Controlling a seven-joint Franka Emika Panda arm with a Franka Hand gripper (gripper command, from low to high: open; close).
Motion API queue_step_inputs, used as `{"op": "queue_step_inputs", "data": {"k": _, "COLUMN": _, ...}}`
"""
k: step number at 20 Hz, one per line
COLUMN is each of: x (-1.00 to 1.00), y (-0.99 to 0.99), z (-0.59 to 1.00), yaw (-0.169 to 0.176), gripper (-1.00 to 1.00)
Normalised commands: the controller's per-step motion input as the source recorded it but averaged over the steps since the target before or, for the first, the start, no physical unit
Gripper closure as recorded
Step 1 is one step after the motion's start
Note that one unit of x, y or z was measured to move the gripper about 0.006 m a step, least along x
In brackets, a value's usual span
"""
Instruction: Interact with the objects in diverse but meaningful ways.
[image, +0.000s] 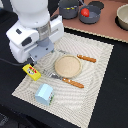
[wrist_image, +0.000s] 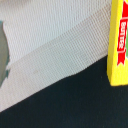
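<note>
I see my arm's gripper (image: 34, 61), jaws hidden so I cannot tell their state, above the yellow packet (image: 32, 72) at the frame's left.

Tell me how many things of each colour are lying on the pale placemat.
Yellow: 1, the butter packet
Light blue: 1, the milk carton
Tan: 1, the round plate
Orange-handled: 2, one utensil beyond the plate, one utensil nearer the camera
Total: 5
</note>
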Motion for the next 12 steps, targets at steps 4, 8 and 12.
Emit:
{"op": "queue_step_inputs", "data": {"k": 4, "x": -0.69, "y": -0.2, "z": -0.14, "yaw": 0.0, "gripper": -1.0}}
{"op": "queue_step_inputs", "data": {"k": 8, "x": -0.74, "y": -0.08, "z": -0.05, "yaw": 0.0, "gripper": -1.0}}
{"op": "queue_step_inputs", "data": {"k": 12, "x": -0.52, "y": -0.05, "z": -0.05, "yaw": 0.0, "gripper": -1.0}}
